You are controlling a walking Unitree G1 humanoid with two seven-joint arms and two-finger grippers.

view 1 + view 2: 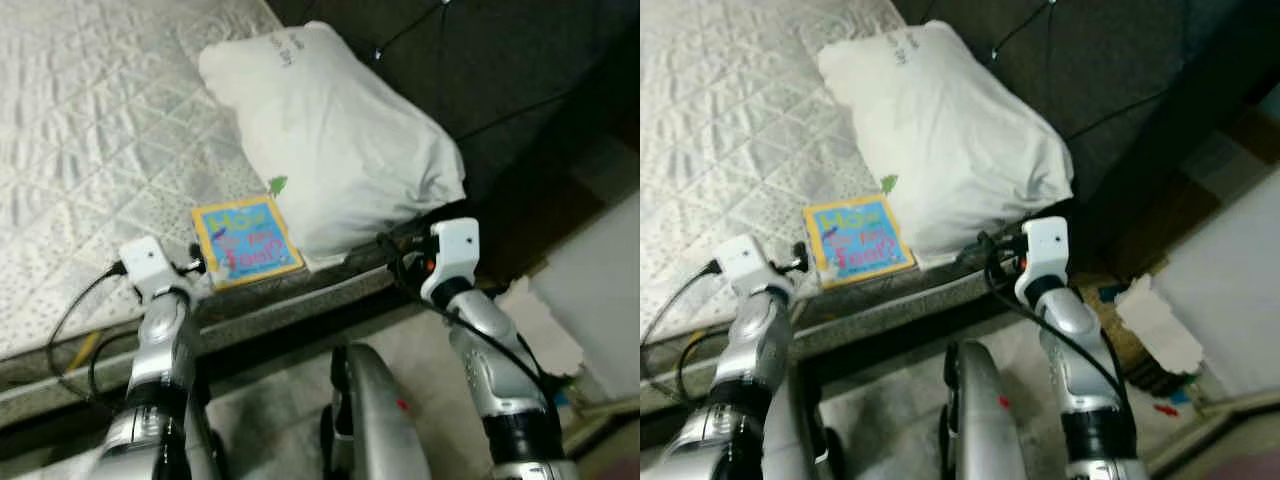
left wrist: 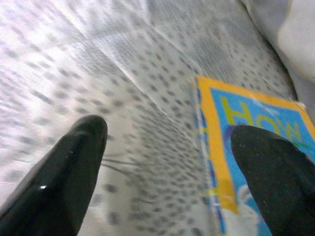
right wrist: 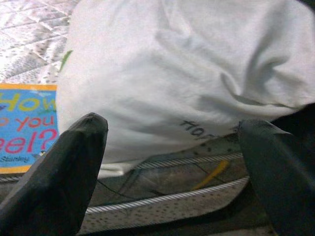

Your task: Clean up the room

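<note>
Book [image 1: 245,242] with a blue cover and orange border lies flat on the quilted mattress [image 1: 90,150], near its front edge, its far corner tucked against the white pillow [image 1: 330,140]. The left claw [image 2: 167,162] hovers spread and empty just left of the book's near-left edge, apparently set to straddle it. The right claw [image 3: 172,162], likewise released, faces the pillow's lower side, book off to its left.

Book [image 1: 246,241] corner under pillow [image 1: 340,140]; small print unreadable.
</note>
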